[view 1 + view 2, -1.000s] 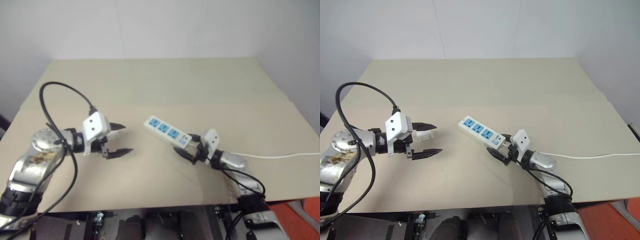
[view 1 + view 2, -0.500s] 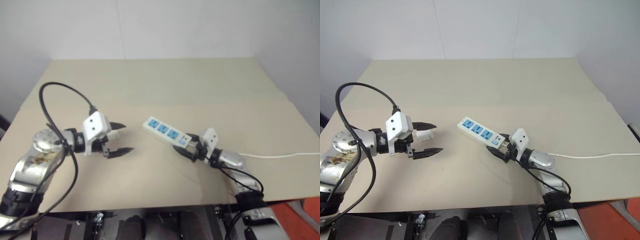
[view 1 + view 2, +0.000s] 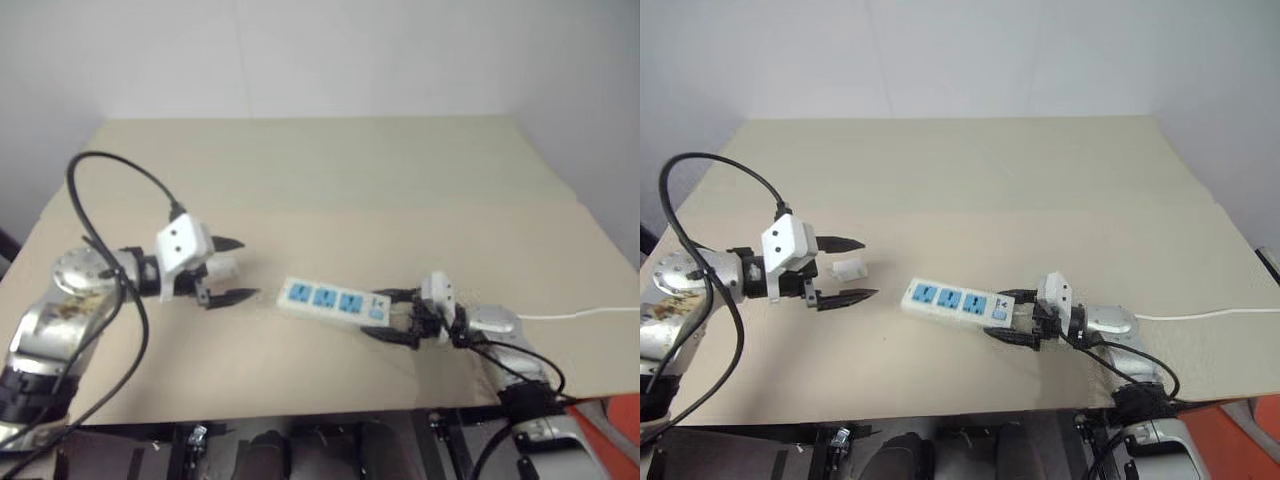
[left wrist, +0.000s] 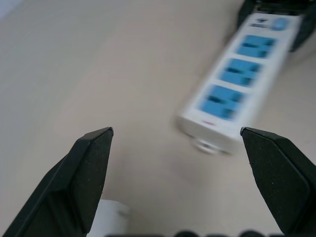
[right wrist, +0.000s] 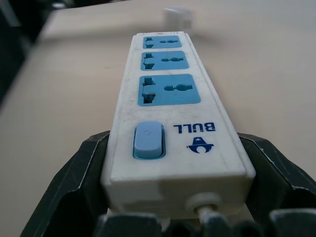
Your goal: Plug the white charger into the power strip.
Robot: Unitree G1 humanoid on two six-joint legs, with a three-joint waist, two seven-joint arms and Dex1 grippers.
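The power strip (image 3: 952,300), white with three blue sockets and a blue switch, lies on the tan table (image 3: 970,190) near its front edge. My right gripper (image 3: 1002,316) is shut on the strip's switch end, one black finger on each side (image 5: 86,163). The white cord (image 3: 1210,314) runs off to the right. The white charger (image 3: 847,269) rests on the table to the left of the strip's free end. My left gripper (image 3: 868,268) hangs open over it, so the charger (image 4: 111,217) sits low between its fingers (image 4: 91,168). The strip (image 4: 237,94) lies ahead of that gripper.
A black cable (image 3: 710,165) loops above my left arm. The table's front edge (image 3: 890,410) is close below both grippers. A wide stretch of tabletop lies behind them, up to the white wall (image 3: 960,50).
My right gripper has swung the power strip round and toward the front edge, so it now lies nearly crosswise with its free end nearer the charger. My left gripper has edged left and slightly up.
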